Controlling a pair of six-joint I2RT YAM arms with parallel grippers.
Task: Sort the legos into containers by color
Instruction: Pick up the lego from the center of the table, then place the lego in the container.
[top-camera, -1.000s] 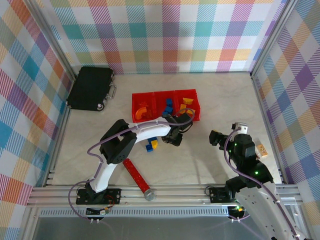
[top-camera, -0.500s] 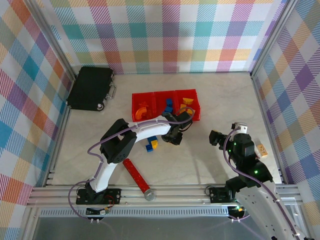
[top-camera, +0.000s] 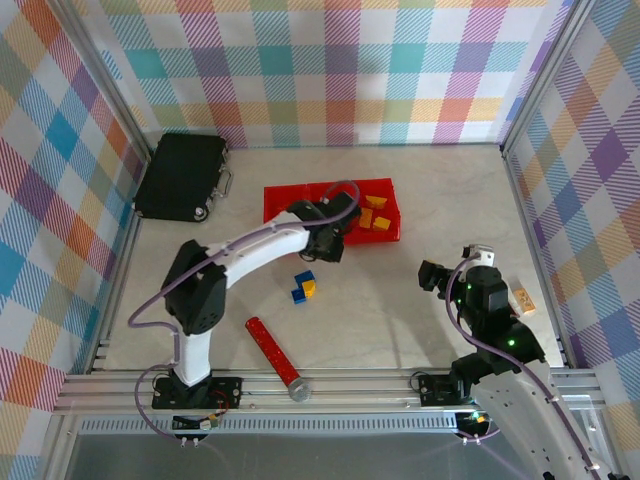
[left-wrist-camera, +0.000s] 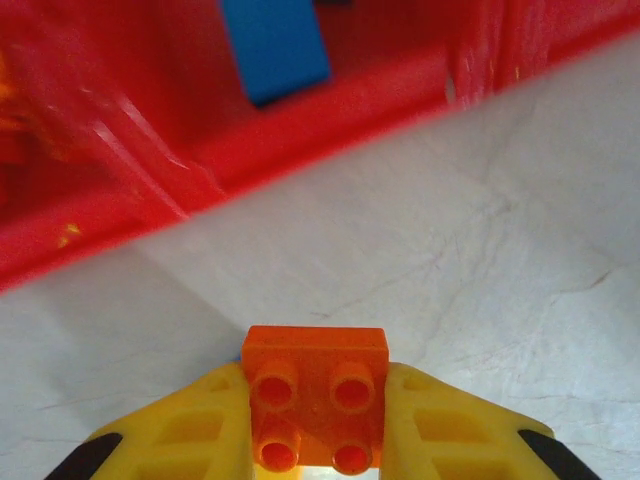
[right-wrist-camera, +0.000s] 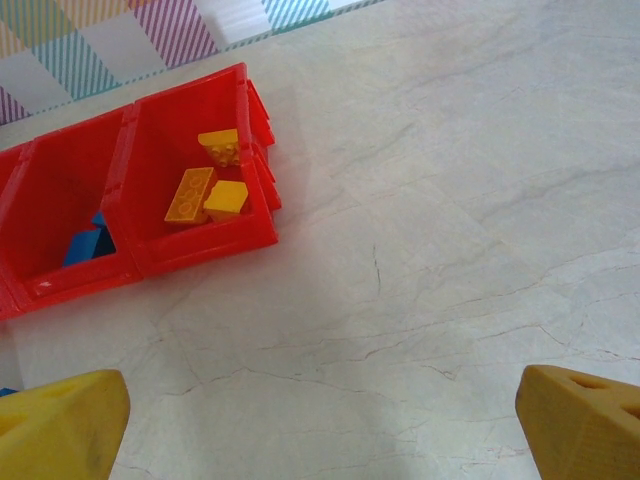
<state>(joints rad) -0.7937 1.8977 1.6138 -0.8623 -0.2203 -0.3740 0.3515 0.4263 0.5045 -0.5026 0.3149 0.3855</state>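
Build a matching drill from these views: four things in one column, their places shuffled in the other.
1 orange brick
2 yellow bricks
3 black case
4 red cylinder

A table's far left corner
B clamped between the left fingers
C table's near edge
D in the right-end bin

Pairs: 1-B, 2-D, 3-A, 4-C

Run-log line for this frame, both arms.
left gripper: shut on orange brick, just short of containers | right gripper: open, empty, above table | loose bricks: unsorted on table
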